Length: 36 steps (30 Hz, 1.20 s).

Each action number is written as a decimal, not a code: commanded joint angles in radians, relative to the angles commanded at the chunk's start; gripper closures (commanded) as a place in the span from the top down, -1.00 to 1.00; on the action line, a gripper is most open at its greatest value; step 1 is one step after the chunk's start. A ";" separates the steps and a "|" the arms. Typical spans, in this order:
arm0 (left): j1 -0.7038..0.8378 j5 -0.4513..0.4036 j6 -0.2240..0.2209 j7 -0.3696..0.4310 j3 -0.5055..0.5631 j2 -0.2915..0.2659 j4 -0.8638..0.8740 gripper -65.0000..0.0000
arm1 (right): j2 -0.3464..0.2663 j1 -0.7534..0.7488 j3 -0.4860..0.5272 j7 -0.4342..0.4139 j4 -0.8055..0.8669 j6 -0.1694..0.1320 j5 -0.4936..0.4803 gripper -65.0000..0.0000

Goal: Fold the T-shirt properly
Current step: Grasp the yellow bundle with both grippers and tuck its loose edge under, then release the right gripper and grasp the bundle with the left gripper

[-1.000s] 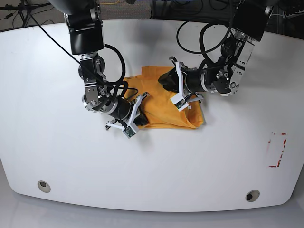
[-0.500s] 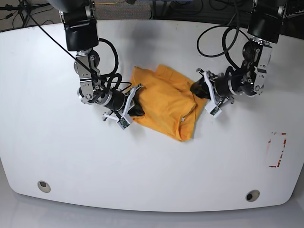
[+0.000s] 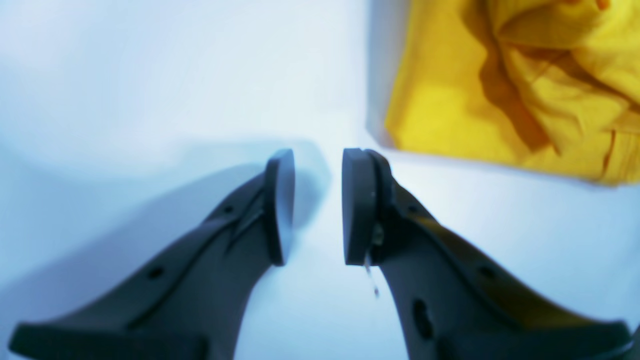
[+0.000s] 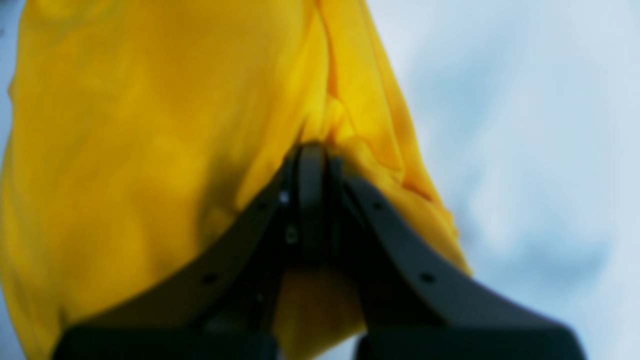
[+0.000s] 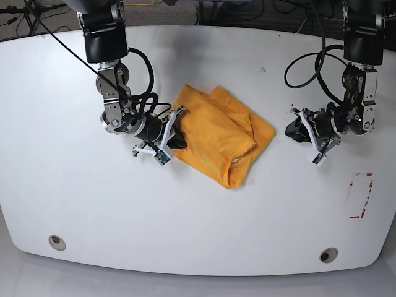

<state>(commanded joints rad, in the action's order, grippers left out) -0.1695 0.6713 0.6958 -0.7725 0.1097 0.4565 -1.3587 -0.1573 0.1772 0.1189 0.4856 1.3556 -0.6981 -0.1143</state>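
Between the two grippers, on the white table [image 5: 74, 204], the T-shirt [image 5: 218, 135] lies as a folded, somewhat rumpled mustard bundle, with a small white label on its near edge.

Right gripper [image 4: 312, 155]: its jaws are closed tight on a pinch of the T-shirt's fabric. In the right wrist view, cloth bunches at the fingertips and spreads ahead and to the view's left, while bare table shows to the right. In the base view this gripper sits at the bundle's left edge, touching it.

Left gripper [image 3: 318, 205]: its jaws stand narrowly parted with nothing between them; only table surface shows in the gap. The T-shirt lies ahead and to the upper right in the left wrist view, apart from both fingertips. In the base view this gripper rests well clear of the bundle's right edge.
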 joint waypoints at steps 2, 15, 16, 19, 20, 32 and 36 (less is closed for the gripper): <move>0.000 0.000 0.002 -0.029 0.002 -0.008 -0.055 -0.55 | 0.000 0.000 0.000 0.046 0.048 0.000 -0.003 -0.95; 0.020 -0.009 0.002 -0.204 0.041 -0.265 -0.241 -0.55 | 0.046 0.003 0.003 0.195 0.239 0.000 0.002 -0.95; 0.023 -0.009 0.002 -0.206 0.052 -0.281 -0.241 -0.55 | 0.046 0.003 0.003 0.195 0.235 0.000 0.002 -0.95; 0.025 -0.029 -0.002 -0.203 0.095 -0.321 -0.222 -0.55 | 0.046 0.003 0.003 0.189 0.212 0.000 0.002 -0.95; 0.031 -0.046 -0.009 -0.203 0.104 -0.331 -0.210 -0.55 | 0.046 0.003 0.003 0.175 0.199 0.000 0.002 -0.95; 0.034 -0.232 -0.037 -0.140 0.080 -0.353 0.026 -0.55 | 0.003 -0.025 0.002 -0.060 -0.032 0.000 0.003 -0.96; 0.015 -0.278 -0.037 -0.110 0.069 -0.321 0.100 -0.55 | -0.006 -0.054 0.000 -0.109 -0.064 0.000 0.003 -0.96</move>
<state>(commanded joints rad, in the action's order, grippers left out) -0.1542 0.3936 0.6590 -0.8830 0.1788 0.1358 -1.2589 -0.1634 0.1235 0.1189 0.3767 1.2912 -0.6981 -0.1112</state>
